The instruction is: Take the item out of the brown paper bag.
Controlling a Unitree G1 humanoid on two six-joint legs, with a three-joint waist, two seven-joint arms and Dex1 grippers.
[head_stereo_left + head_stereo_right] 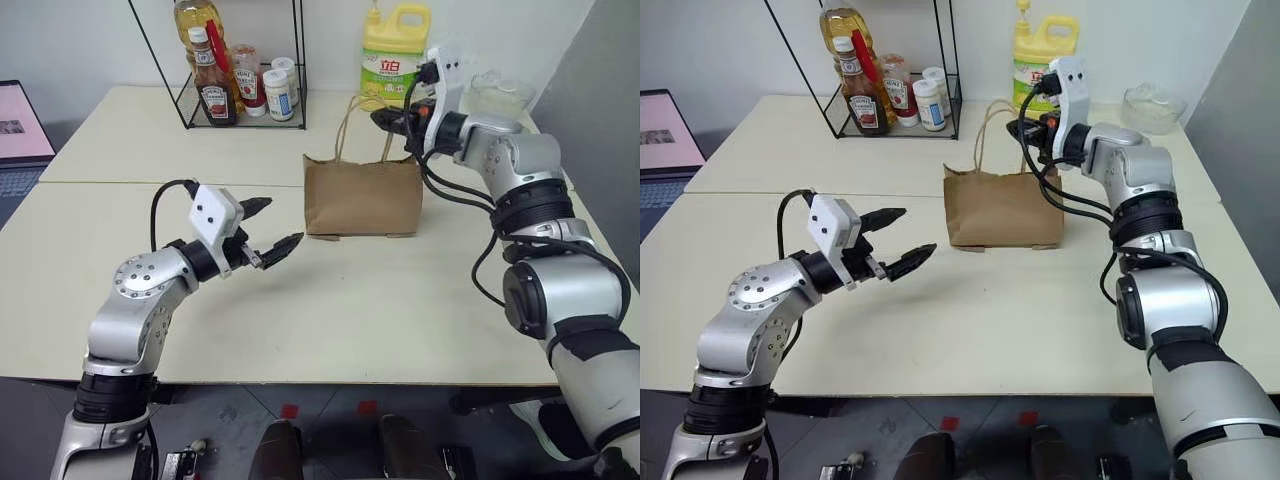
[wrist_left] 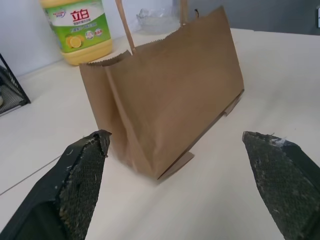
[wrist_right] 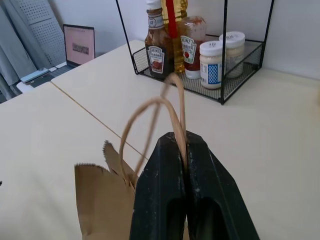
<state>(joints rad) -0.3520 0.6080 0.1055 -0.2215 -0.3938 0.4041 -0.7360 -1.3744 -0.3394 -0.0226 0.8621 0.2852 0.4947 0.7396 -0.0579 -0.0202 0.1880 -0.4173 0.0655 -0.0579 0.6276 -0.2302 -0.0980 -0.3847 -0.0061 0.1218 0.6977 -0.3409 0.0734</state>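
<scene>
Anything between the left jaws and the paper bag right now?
Nothing visible. The left gripper is open and aimed at the brown paper bag, with only bare table between them. The right gripper is shut on a cord handle above the bag, off that path.

Mock kitchen in lab: condiment rack (image 1: 240, 75), laptop (image 1: 20, 135), plain tables (image 1: 330, 300).

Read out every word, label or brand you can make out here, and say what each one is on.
"立白": green label of the yellow detergent jug.
"HEINZ": label of the ketchup bottle in the wire rack.
Labels on the other rack jars: too small to read.
Brown paper bag: no print.
</scene>
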